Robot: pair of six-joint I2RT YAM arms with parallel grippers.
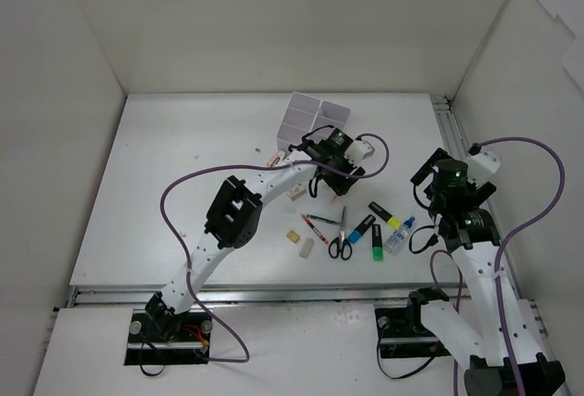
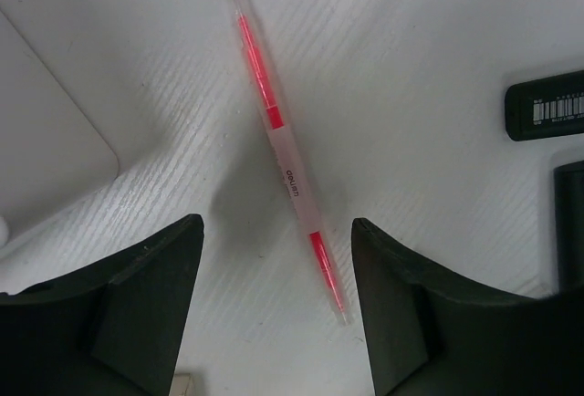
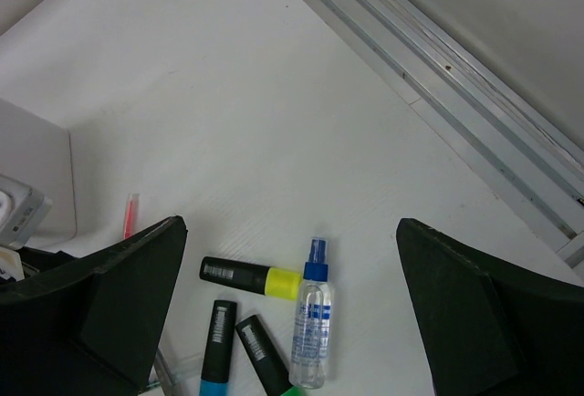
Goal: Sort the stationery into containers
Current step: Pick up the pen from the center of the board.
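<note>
A clear pen with a red core (image 2: 290,172) lies slanted on the white table, its lower end between the fingers of my left gripper (image 2: 276,227). The jaws stand apart and touch nothing. That gripper hovers just in front of the white containers (image 1: 301,109). My right gripper (image 3: 290,224) is open, high above a blue-capped bottle (image 3: 312,323) and the yellow (image 3: 251,276), blue (image 3: 219,341) and green (image 3: 260,350) highlighters. Black-handled scissors (image 1: 339,243), two thin pens (image 1: 319,223), a tan eraser (image 1: 293,235) and a white eraser (image 1: 307,247) lie near the front.
A rounded bin corner (image 2: 46,131) sits left of the pen, and black highlighter ends (image 2: 546,104) sit to its right. A metal rail (image 3: 456,95) runs along the table's right edge. White walls enclose the table.
</note>
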